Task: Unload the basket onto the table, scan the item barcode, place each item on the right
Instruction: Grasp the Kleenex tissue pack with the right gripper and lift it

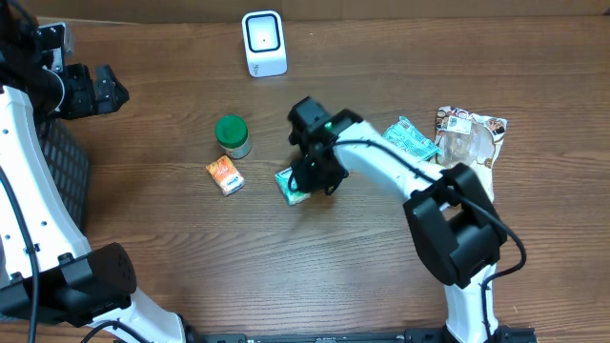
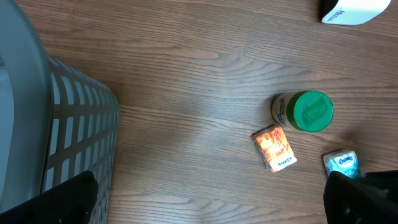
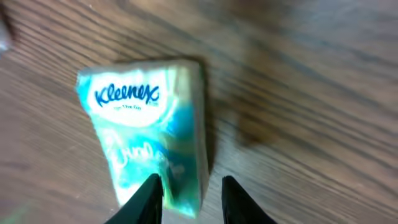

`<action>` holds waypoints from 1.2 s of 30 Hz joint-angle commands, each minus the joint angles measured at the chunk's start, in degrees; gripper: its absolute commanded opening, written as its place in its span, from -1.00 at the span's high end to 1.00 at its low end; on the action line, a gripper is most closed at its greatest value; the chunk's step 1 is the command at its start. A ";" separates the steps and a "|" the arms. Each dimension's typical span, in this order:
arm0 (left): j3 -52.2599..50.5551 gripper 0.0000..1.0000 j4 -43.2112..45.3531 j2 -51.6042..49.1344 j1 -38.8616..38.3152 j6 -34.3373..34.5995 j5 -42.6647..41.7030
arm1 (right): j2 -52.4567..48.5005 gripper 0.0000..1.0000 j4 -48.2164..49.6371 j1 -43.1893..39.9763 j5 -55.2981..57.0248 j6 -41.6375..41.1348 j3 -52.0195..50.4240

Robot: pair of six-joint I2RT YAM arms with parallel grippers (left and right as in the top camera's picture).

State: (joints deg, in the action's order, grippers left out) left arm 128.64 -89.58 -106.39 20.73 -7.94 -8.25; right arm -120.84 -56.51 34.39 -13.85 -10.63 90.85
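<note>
Kleenex tissue pack (image 3: 149,137) lies flat on wooden table (image 1: 286,267), right of orange packet (image 1: 225,176). Right gripper (image 3: 189,186) straddles its end, jaws parted, not pinching. Left gripper (image 2: 208,193) spread wide, empty, near basket (image 2: 81,137).

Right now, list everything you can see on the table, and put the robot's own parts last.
scanner: one, white, top of the overhead view
jar: one, green lid, left of centre
small pack: one, orange, beside the jar
tissue pack: one, teal and white, centre
flat packet: one, teal, right side
snack bag: one, clear with print, beside the flat packet
basket: one, grey, left edge
table: one, brown wood
left gripper: one, black, open, near the basket
right gripper: one, black, jaws apart over the tissue pack
</note>
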 commanded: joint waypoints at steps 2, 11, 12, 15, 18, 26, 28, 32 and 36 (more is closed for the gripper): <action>0.94 -0.99 0.07 0.76 -0.17 -1.07 0.15 | 4.24 0.43 -3.17 -5.57 -11.89 1.44 4.17; 0.94 -0.99 0.07 0.76 -0.17 -1.07 0.15 | 5.68 0.23 -13.49 -13.60 -18.45 14.16 3.61; 0.94 -0.99 0.09 0.76 -0.17 -1.07 0.15 | 5.68 0.18 -13.75 -13.57 -18.23 14.14 3.54; 0.94 -0.99 0.07 0.76 -0.17 -1.07 0.15 | 5.66 0.11 -13.81 -12.63 -17.18 14.10 2.84; 0.94 -0.99 0.09 0.76 -0.17 -1.07 0.15 | 5.64 0.12 -12.98 -11.82 -16.70 13.46 1.95; 0.94 -0.98 0.07 0.76 -0.17 -1.07 0.15 | 5.64 0.15 -6.08 -9.31 -16.98 7.26 -3.34; 0.94 -0.99 0.07 0.76 -0.17 -1.07 0.15 | 5.64 0.16 -3.28 -8.46 -17.14 5.68 -4.83; 0.94 -0.99 0.09 0.76 -0.17 -1.07 0.15 | 5.64 0.15 3.32 -6.62 -16.90 3.13 -8.46; 0.94 -0.99 0.09 0.76 -0.17 -1.07 0.15 | 5.64 0.16 12.41 -5.35 -16.68 0.90 -13.33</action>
State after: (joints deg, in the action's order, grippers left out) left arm 128.64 -89.60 -106.39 20.73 -7.94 -8.27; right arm -116.92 -46.96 28.38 -30.24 -7.05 80.07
